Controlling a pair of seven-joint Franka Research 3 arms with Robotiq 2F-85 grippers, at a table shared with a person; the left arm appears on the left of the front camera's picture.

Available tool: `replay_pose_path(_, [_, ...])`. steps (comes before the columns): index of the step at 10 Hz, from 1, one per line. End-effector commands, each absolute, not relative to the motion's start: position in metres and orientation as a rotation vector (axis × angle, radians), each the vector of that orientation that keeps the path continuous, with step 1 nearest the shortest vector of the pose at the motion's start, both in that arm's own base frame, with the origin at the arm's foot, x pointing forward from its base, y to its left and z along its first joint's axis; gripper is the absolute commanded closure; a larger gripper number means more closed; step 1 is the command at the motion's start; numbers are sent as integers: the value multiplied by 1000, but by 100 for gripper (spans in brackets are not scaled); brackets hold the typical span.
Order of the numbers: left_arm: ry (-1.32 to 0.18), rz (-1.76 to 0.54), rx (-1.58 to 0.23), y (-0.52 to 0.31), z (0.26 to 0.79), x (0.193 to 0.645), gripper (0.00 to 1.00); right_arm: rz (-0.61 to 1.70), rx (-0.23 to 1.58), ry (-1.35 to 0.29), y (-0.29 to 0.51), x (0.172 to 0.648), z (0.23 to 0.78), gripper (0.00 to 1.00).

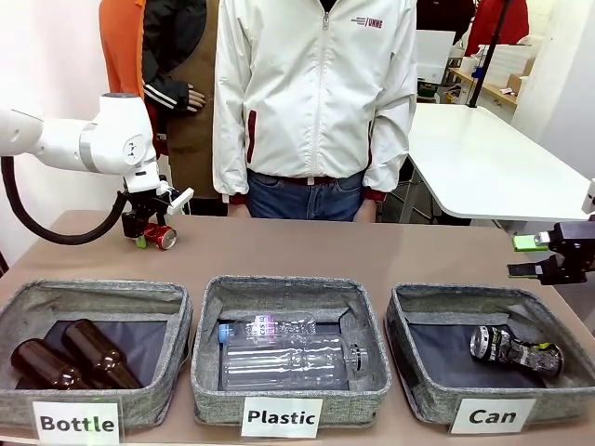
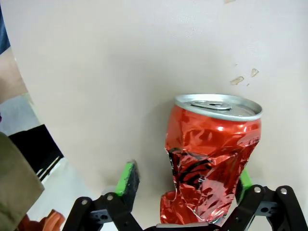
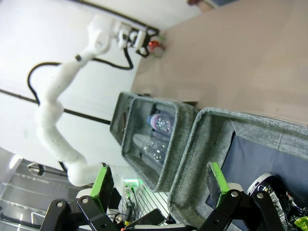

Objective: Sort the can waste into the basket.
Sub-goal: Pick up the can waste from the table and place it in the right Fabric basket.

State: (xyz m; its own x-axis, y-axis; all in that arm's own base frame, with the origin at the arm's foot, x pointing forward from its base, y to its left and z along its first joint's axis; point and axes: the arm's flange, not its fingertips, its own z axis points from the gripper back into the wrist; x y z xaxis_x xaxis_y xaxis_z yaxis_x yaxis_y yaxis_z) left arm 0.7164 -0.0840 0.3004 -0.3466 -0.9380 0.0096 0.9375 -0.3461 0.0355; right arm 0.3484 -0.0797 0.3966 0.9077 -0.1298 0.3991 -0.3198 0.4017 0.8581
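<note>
Between the spread green pads of the left gripper (image 2: 185, 185) lay the dented red can (image 2: 209, 163), one pad at its side and the other standing clear, so no grip had formed. Seen from the front, that gripper (image 1: 152, 232) sat low on the table (image 1: 372, 255) at its far left with the red can (image 1: 165, 238). At the right edge the right gripper (image 1: 537, 255) hung wide and empty above the Can basket (image 1: 409, 372), where the black can (image 1: 513, 349) lay. A person (image 1: 316, 102) in a white jacket stood beyond the table.

Table strip (image 1: 372, 255) behind baskets bare; red can (image 1: 165, 238) far left. Can basket (image 1: 423, 367) open-topped, black can (image 1: 514, 348) at right.
</note>
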Motion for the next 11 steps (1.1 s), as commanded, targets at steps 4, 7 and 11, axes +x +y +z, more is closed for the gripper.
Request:
replay_pose_path(4, [2,-1896,46,-84,301,720,100,148,1162,-453,-81,348,397,0])
replay_pose_path(7, [-7,-1889,50,-83,305,719,100,148,1162,-453,-81,348,397,0])
replay_pose_path(11, [-39,-1859,-21,-81,314,713,100,148,1162,-453,-81,348,397,0])
